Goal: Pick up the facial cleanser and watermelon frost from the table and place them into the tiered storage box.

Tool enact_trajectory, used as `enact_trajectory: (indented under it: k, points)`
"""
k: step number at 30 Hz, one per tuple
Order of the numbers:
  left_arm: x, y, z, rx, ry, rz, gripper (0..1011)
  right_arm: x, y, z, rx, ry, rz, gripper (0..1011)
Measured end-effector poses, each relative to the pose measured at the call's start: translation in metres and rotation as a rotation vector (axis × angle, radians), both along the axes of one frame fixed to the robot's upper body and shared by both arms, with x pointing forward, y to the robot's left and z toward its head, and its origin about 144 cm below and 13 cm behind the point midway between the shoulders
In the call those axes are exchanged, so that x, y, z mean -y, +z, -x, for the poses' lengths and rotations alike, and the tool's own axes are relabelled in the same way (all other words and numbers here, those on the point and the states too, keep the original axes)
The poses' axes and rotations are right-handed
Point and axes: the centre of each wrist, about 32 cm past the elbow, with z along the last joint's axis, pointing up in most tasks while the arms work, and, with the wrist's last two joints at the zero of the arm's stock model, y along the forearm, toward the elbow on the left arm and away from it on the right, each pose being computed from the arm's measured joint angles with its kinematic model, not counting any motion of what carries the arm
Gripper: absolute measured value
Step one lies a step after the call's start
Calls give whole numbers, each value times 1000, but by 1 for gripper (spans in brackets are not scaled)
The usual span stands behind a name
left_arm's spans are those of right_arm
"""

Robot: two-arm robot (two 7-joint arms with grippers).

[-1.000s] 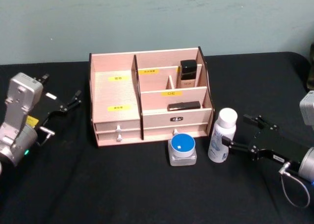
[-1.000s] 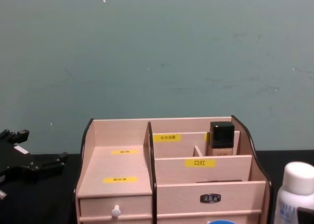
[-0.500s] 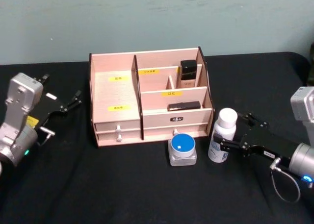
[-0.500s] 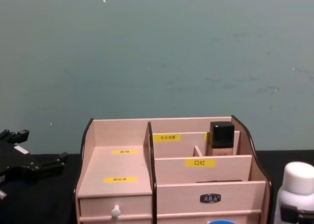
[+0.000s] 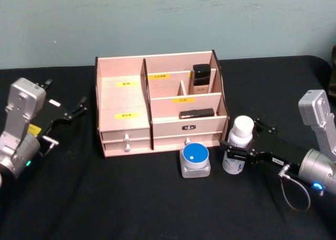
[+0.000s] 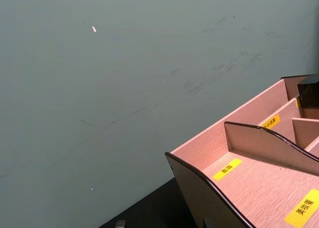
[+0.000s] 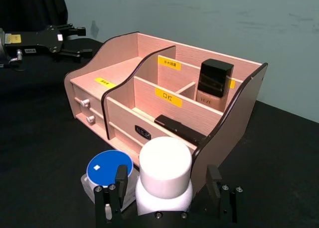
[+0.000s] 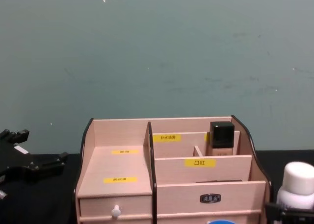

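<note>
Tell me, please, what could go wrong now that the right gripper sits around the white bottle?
1. The right gripper straddles the facial cleanser with open fingers; an uneven close could tip this tall bottle.
2. One finger stands close to the watermelon frost and might nudge it.
3. The tiered storage box has its side wall right beside the bottle; a slanted lift could catch it.
The left gripper rests parked, far left.

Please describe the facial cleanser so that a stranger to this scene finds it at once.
Find the wooden box on the black table. At its front right corner stands the cleanser, a white bottle inside the open right gripper. Unlike the squat blue-lidded jar beside it, it is tall with a white cap.
</note>
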Motion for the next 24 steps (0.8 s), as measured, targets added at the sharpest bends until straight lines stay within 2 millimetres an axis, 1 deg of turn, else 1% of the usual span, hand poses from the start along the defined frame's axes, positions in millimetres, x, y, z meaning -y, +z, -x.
enact_trajectory:
  k: [4,16,20,21,23,24]
  points:
    - [0,0,0,0,0,0,1010,-2,0,-3,2,-3,-1,1002]
    - [0,0,0,0,0,0,1010,-2,0,-2,2,-3,0,1002]
    - [0,0,0,0,0,0,1010,-2,0,-2,3,-3,0,925]
    - [0,0,0,0,0,0,1010,-2,0,-2,3,-3,0,890]
    - [0,0,0,0,0,0,1010,-2,0,-2,3,-3,1,860]
    - [0,0,0,0,0,0,1010,-2,0,-2,3,-3,1,810]
